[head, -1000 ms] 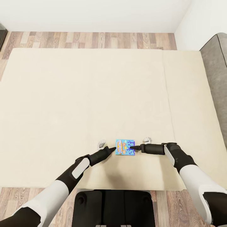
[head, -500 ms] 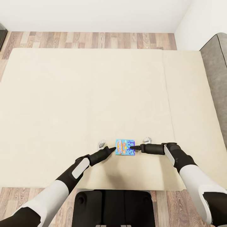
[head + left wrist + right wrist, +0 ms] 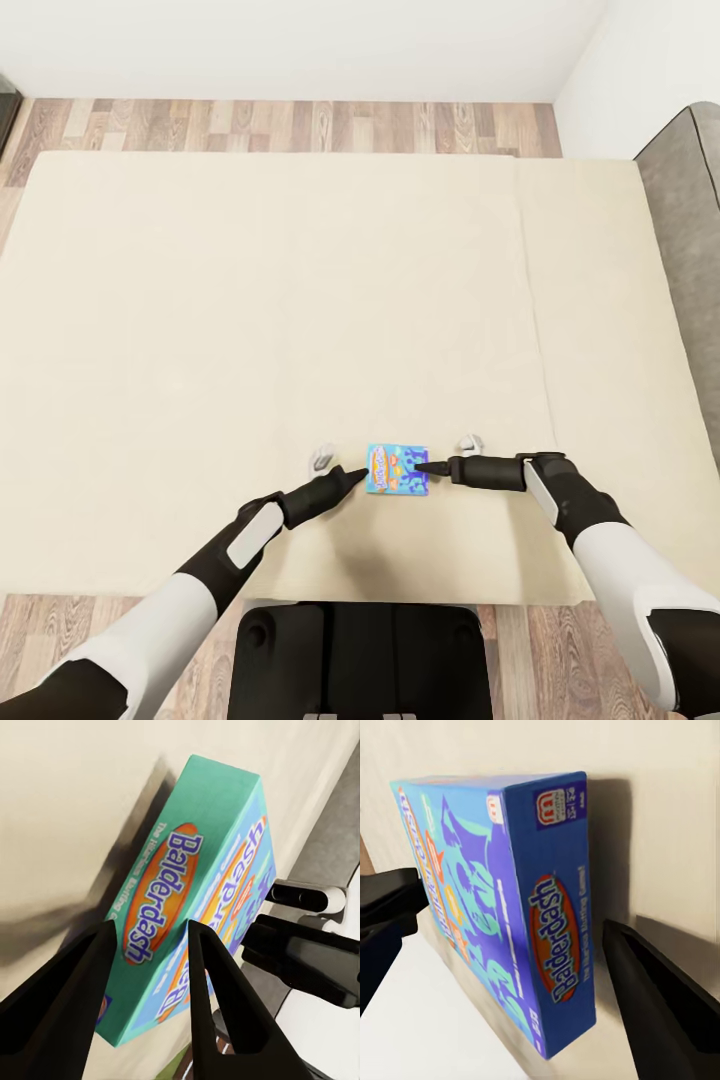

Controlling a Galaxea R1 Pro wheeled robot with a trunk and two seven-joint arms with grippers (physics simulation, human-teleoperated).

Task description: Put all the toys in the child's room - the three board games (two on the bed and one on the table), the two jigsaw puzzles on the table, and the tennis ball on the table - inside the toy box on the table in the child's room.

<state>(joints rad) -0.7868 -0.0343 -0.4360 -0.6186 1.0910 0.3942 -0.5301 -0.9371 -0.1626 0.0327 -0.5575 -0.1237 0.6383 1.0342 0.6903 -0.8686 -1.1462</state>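
Observation:
On the beige bed [image 3: 250,300], close to its near edge, lies a mostly blue board game [image 3: 397,468] printed "Balderdash". My left gripper [image 3: 357,473] points at its left short side. In the left wrist view its two fingers [image 3: 71,1009] stand apart, open, with the box's teal end [image 3: 180,907] just beyond the tips. My right gripper [image 3: 422,467] meets the box's right side. In the right wrist view the box's blue edge [image 3: 551,900] fills the middle and one dark finger [image 3: 660,1005] stands wide to the side, so the jaws look open.
The mattress stretches wide and bare to the left and far side. A dark grey headboard [image 3: 690,230] runs along the right. Wood-plank floor [image 3: 290,125] and a white wall lie beyond the bed. My black base [image 3: 360,660] sits against the bed's near edge.
Almost nothing. My right gripper has drawn a few pixels to the right and the left one sits slightly lower; the board game has stayed in place.

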